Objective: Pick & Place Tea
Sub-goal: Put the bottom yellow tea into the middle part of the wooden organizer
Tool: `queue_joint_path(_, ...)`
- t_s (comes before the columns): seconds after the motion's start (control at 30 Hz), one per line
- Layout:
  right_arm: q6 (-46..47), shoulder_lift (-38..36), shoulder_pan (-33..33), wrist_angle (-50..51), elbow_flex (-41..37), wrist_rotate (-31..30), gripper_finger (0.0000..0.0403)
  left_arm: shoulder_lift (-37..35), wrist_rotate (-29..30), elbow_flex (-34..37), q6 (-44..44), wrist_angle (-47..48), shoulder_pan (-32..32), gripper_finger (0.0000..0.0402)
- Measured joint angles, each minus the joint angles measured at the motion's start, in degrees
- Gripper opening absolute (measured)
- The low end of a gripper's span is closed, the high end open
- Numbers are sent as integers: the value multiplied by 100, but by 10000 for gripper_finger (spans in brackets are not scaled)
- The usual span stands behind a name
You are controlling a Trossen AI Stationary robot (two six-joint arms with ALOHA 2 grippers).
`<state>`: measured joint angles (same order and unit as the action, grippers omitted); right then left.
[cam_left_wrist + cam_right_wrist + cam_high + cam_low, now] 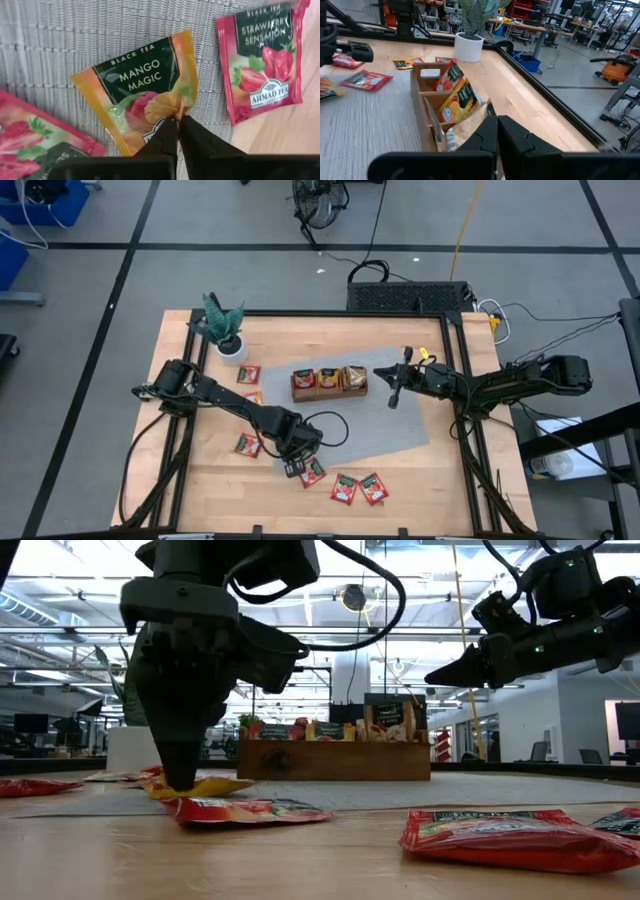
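An orange-yellow tea sachet (145, 80) marked Mango Magic lies flat on the grey mat (75, 35). My left gripper (178, 120) stands on it, pointing steeply down, and is shut on it (180, 780). Red tea sachets lie flat beside it (262, 60) (35, 140), and more lie on the wood (344, 488) (248, 375). The wooden tray (297, 392) at mid-table holds upright sachets. My right gripper (380, 371) hangs shut and level above the mat, just right of the tray, with nothing in it (497, 125). My left gripper pinches a small pucker of foil (167, 106) on the sachet's upper face, between its middle and one edge, at the free ends of its two fingers. The fingers come from above, pointing steeply down. The sachet still lies on the mat (215, 785).
A potted plant (225, 330) stands at the table's far left corner. Two red sachets (374, 487) lie near the front edge, and others lie left of the mat (247, 445). A black cable (335, 425) loops over the mat beside my left arm.
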<state>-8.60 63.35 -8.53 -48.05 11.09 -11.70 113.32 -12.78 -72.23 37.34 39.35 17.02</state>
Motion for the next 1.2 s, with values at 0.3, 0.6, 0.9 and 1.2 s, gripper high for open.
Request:
queue_joint_path(0.3, -1, -2, 1, 33, 1, 1, 0, -278, 1670, -1373, -889, 1066, 97, 5)
queue_joint_path(0.6, -63, -2, 1, 122, 7, -5, 0, -554, 4489, -1768, -1073, 989, -229, 4)
queue_joint_path(0.9, -63, -2, 1, 160, 7, -10, 0, -550, 5053, -624, -1097, -1683, -928, 3)
queue_joint_path(1.2, -46, -2, 1, 176, 7, -11, 0, -553, 5040, 399, -879, -3372, -1248, 3)
